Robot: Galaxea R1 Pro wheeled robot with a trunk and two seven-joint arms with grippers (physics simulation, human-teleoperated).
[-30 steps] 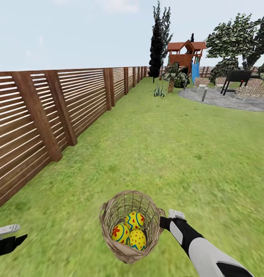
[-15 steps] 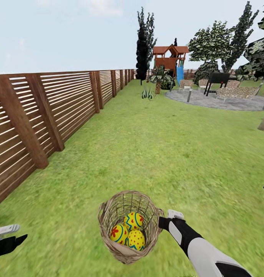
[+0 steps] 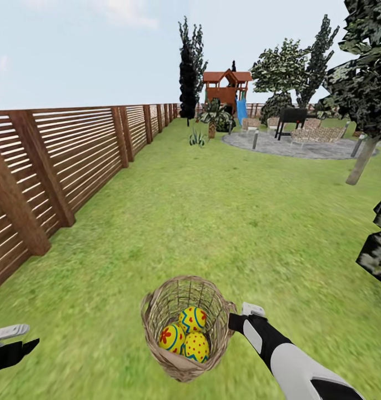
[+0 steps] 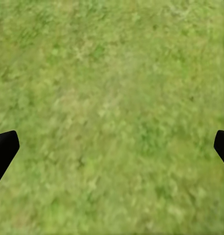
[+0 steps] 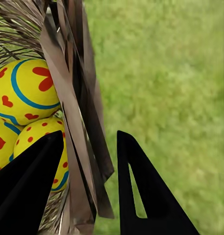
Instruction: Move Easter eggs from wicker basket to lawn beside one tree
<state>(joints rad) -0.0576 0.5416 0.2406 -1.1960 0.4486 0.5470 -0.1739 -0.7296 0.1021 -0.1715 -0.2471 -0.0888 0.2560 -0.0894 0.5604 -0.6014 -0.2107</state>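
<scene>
My view has swung right, so a tree [image 3: 361,161] now shows beyond the wicker basket [image 3: 186,328]. My right gripper [image 5: 87,161] is clamped on the basket's rim, and the left gripper [image 4: 112,147] is spread apart over the lawn [image 3: 240,222]. If the rim slips, the three Easter eggs [image 3: 186,335] could spill far from that tree.

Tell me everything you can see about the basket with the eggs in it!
The wicker basket is tan, woven, round and bucket-shaped, with open gaps in its weave and a small loop handle at its rim. It leans slightly over the lawn. Three Easter eggs, yellow with blue lines and red marks, lie inside. The right gripper pinches its wall, one finger inside and one outside.
</scene>
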